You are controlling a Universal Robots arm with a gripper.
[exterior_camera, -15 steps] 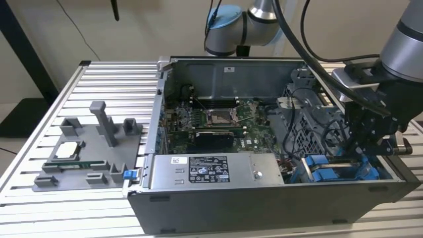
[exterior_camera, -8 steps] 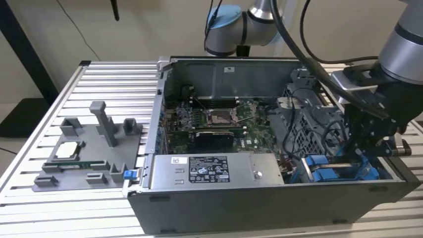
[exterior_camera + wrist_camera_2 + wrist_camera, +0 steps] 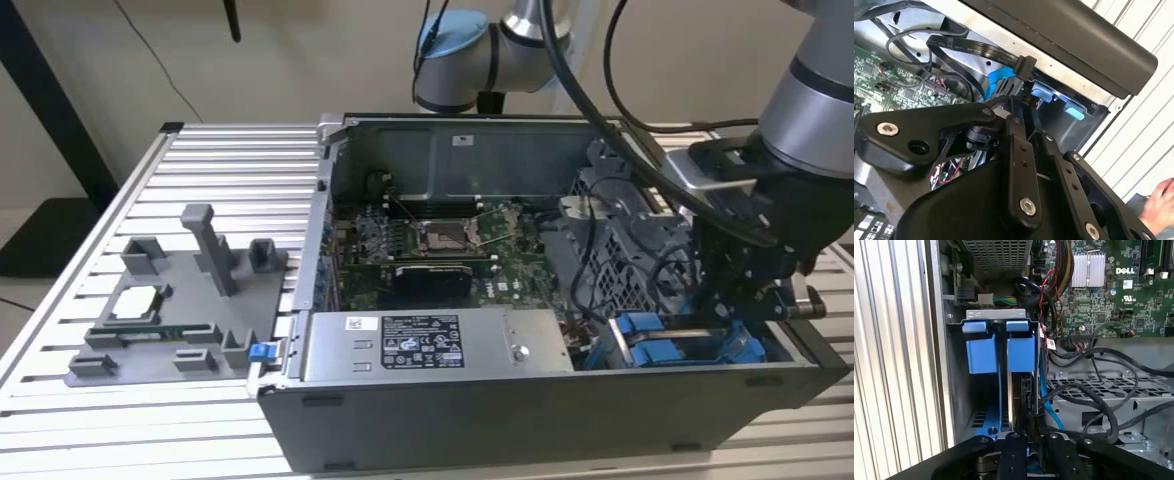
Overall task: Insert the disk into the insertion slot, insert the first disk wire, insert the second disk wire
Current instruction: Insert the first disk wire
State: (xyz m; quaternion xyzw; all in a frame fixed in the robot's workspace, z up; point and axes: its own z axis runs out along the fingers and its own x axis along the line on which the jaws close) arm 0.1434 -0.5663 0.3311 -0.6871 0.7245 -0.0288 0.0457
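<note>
The disk sits in its blue carrier inside the insertion slot of the grey drive cage, beside a second blue carrier. My gripper hangs right over the disk's end, fingers close together on a black wire connector. A thin blue wire runs alongside. In the second wrist view the gripper points at the cage, where a flat black cable ends in a connector next to the blue wire. In the exterior view the gripper reaches into the case's right front corner.
The open computer case holds the motherboard and a grey power supply box. Loose black cables cross the cage. A grey fixture with parts stands at the exterior view's left. A person's hand is nearby.
</note>
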